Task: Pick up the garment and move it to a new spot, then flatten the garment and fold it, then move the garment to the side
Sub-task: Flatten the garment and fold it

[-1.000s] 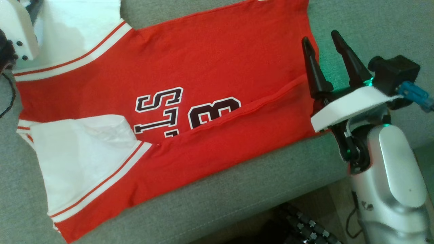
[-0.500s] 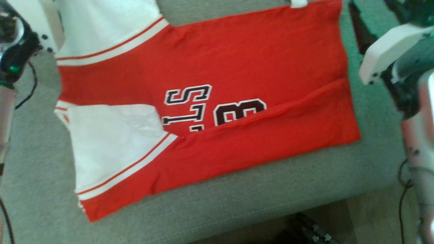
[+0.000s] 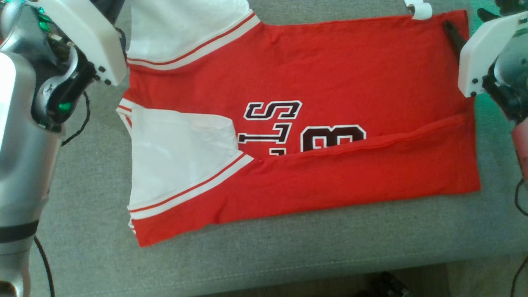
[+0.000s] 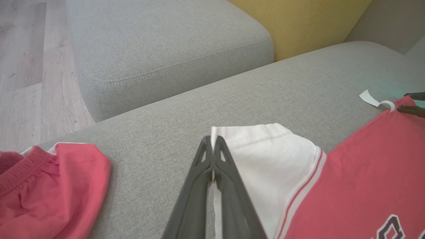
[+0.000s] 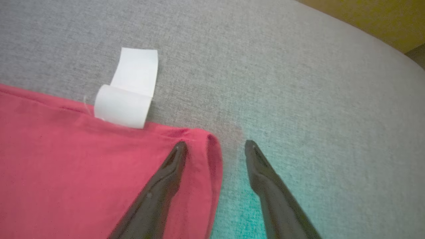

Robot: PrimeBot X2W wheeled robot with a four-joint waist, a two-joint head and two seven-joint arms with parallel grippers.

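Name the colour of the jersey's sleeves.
White, with a red stripe near the seam; the head view shows the sleeves best.

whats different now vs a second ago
The left pincer has shut on the far white sleeve of the garment. The right pincer, open as before, has gone from midway along the hem edge to its far corner by the white tag. The garment lies as it did on the sofa, near side folded in; the head view's shift is the camera's.
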